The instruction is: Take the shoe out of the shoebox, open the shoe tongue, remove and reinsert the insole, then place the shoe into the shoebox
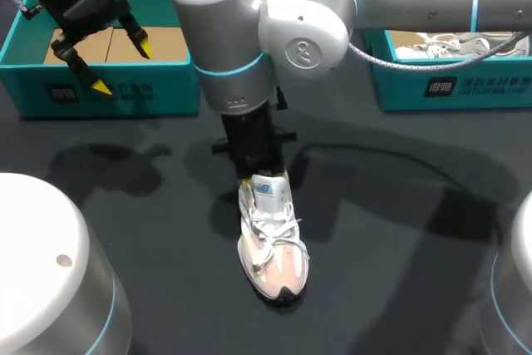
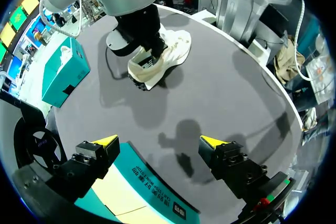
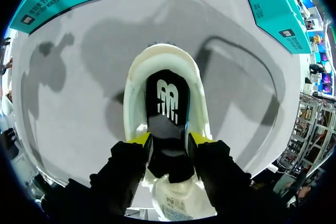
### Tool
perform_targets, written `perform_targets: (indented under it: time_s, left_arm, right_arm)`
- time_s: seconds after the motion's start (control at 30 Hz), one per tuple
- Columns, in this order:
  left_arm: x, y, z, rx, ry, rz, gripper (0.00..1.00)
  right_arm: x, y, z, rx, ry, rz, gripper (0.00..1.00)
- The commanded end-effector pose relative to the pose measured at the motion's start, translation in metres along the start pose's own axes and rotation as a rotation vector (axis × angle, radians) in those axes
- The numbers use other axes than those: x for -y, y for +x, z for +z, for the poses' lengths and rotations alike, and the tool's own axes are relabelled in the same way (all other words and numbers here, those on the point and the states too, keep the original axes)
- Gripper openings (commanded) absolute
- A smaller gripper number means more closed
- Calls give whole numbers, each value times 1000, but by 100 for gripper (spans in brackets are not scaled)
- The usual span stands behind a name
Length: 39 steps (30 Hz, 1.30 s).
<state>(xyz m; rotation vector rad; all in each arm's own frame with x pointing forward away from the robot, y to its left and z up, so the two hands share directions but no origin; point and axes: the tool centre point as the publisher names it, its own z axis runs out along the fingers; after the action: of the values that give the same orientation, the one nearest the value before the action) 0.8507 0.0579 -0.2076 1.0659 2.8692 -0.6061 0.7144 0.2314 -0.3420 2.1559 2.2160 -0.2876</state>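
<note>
A white sneaker (image 1: 272, 243) stands in the middle of the dark table, toe toward the front edge. My right gripper (image 1: 263, 180) points down into its heel opening. In the right wrist view the right gripper (image 3: 169, 140) is open, with its yellow tips inside the sneaker (image 3: 135, 77) on either side of the middle of the black insole (image 3: 167, 98), which lies flat in the shoe. My left gripper (image 1: 123, 64) hangs open and holds nothing above the teal shoebox (image 1: 100, 93) at the back left. Its left gripper (image 2: 158, 141) shows over that shoebox's (image 2: 152, 187) front wall.
A second teal box (image 1: 449, 81) at the back right holds another white shoe (image 1: 440, 43). A cable's shadow (image 1: 399, 160) curves over the table to the right of the sneaker. White round robot bases (image 1: 41, 280) stand at the front corners.
</note>
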Motion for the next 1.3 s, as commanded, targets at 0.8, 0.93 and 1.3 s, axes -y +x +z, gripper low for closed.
perform_targets:
  time_s: [0.8,0.93,1.3]
  left_arm:
    - [0,0,0,-2,-1,1,100]
    - [0,0,0,-2,-1,1,100]
    - [0,0,0,-2,-1,1,100]
  right_arm:
    - [2,-6,2,-47,-14,-47,96]
    - [2,-8,2,-68,-8,-71,96]
    - [-7,-6,9,-97,6,-107,69]
